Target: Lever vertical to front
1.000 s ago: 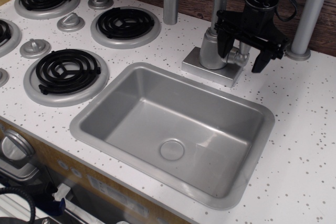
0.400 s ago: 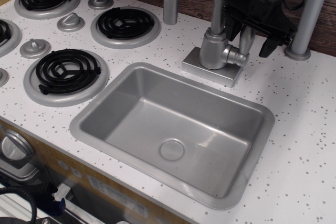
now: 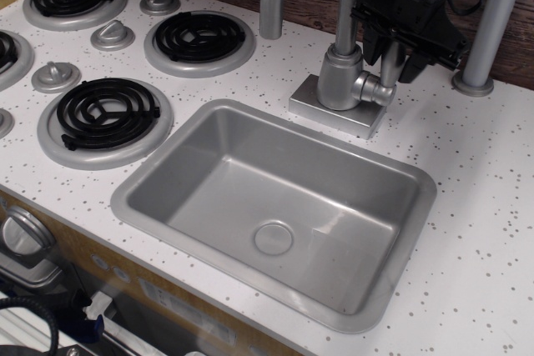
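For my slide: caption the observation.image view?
Black gripper jaws straddle the upright faucet lever behind the empty sink.

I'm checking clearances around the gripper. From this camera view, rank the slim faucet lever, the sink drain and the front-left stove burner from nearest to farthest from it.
From the black gripper:
1. Slim silver-grey lever, upright, between its fingers.
2. Round drain in the grey sink, lower left.
3. Black coil burner, far left.

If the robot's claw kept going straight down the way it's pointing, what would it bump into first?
Probably the lever, which stands upright between the gripper's fingers; below it sits the knuckle joint. Depth is hard to judge.
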Action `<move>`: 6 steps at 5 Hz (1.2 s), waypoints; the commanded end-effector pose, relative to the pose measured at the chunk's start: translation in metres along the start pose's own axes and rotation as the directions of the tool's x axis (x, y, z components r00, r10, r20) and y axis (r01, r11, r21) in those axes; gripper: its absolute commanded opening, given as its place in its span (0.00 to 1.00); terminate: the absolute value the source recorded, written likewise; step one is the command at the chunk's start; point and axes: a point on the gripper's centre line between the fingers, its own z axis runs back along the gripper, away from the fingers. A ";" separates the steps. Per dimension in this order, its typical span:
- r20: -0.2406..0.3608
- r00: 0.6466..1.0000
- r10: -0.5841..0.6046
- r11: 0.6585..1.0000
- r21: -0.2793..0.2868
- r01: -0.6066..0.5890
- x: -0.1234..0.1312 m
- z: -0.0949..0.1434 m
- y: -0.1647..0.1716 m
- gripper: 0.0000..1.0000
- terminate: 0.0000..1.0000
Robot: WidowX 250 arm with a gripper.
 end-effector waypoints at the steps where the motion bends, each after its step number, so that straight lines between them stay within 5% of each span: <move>1: -0.012 1.000 0.016 1.000 -0.019 -0.016 0.000 0.026 0.001 0.00 0.00; 4: -0.189 0.980 0.063 0.988 -0.125 -0.087 -0.037 0.001 0.000 0.00 0.00; 6: -0.209 0.975 0.074 0.981 -0.162 -0.109 -0.040 -0.010 0.000 0.00 0.00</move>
